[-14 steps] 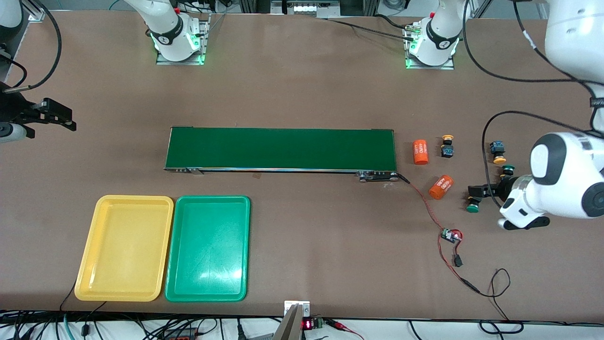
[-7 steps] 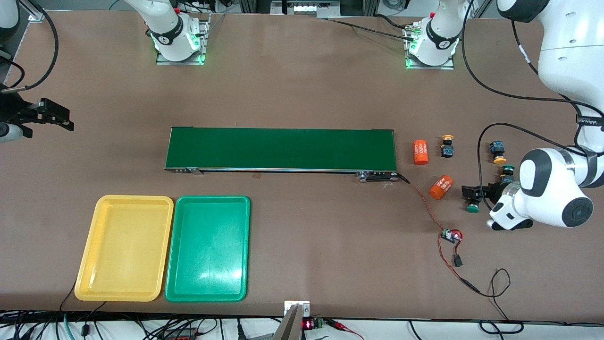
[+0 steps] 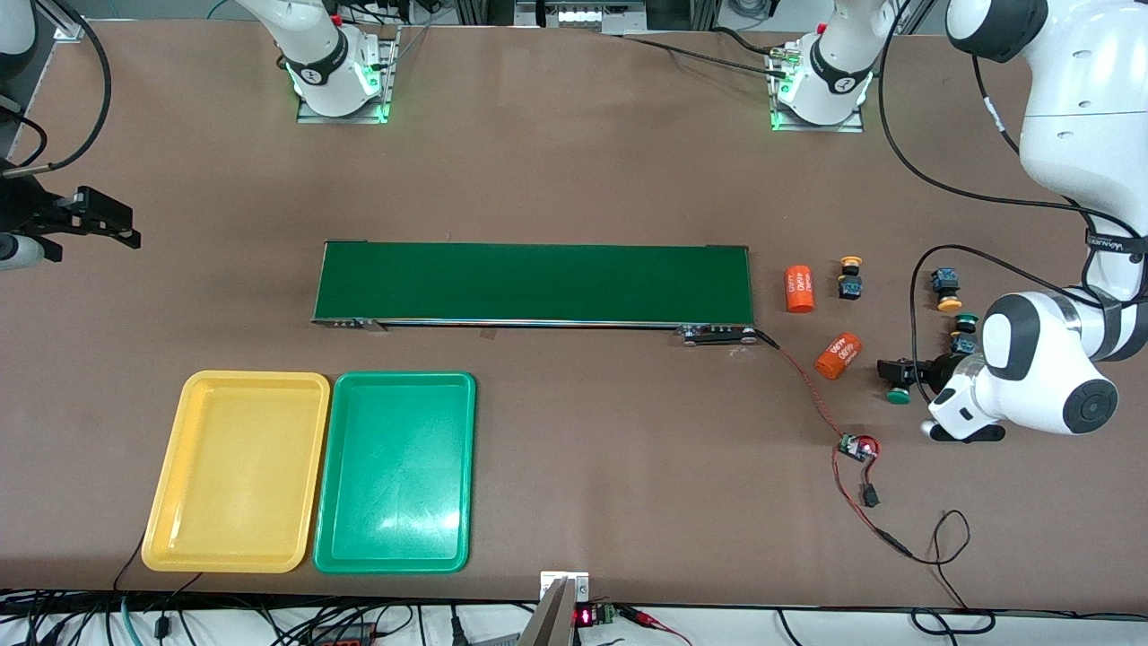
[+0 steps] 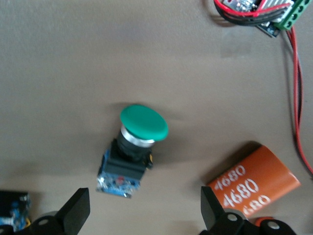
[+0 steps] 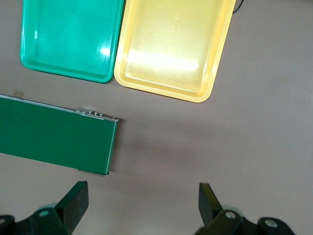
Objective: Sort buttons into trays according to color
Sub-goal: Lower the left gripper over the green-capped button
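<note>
Brown tabletop is filling the scene, with the long dark-green conveyor belt point(image 3: 534, 283) lying across its middle and the flat yellow plastic tray point(image 3: 235, 471) and flat green plastic tray point(image 3: 395, 471) sitting side by side nearer the front camera, both holding nothing. Toward the left arm's end, the left gripper point(image 3: 901, 371) is hovering low, fingers spread wide, over the green-capped push-button switch point(image 4: 131, 155), which is lying tipped on its side on the table just beside an orange printed cylinder point(image 4: 252, 180). Three more buttons are lying near it. For a clean pick, the jaws are probably needing to straddle the black-and-blue body squarely and stay off the cylinder. Over bare table at the other end, the right gripper point(image 5: 142, 208) is waiting, fingers equally wide.
</note>
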You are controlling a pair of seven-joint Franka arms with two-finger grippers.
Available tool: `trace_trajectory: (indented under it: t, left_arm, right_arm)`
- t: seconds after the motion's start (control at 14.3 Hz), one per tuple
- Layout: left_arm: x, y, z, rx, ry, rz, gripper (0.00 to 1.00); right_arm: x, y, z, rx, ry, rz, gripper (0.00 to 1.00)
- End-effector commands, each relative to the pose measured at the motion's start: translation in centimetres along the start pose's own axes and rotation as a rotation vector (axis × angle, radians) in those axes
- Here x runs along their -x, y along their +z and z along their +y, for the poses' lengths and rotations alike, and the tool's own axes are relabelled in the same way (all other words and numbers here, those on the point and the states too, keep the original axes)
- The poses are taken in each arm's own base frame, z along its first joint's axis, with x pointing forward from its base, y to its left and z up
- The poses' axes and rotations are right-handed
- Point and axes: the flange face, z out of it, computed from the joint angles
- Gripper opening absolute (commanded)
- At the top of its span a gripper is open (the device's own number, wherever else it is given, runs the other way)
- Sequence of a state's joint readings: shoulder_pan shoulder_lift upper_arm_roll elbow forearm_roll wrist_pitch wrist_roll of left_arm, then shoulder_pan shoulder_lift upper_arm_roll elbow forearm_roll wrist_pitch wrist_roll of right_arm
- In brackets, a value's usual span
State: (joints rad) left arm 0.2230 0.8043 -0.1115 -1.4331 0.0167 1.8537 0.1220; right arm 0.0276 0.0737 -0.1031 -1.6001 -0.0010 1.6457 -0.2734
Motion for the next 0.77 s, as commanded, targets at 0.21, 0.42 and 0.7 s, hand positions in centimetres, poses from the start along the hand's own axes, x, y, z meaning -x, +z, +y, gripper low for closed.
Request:
trace_trajectory:
  t: [0.21, 0.42, 0.7]
  left_arm:
    - [-0.9, 0.6, -1.2, -0.033, 0.114, 0.028, 1.00]
    - [-0.3, 3.4, -2.2, -0.012, 0.091, 0.021, 1.00]
    - [0.1, 4.4, -1.8, -0.023, 0.099, 0.013, 0.88]
  right_arm:
    - [0.1, -0.2, 0.2, -0.009, 0.011, -0.004, 1.00]
    - [0.1, -0.1, 0.4, -0.009, 0.014, -0.006, 1.00]
    - [0.1, -0.1, 0.4, -0.009, 0.014, -0.006, 1.00]
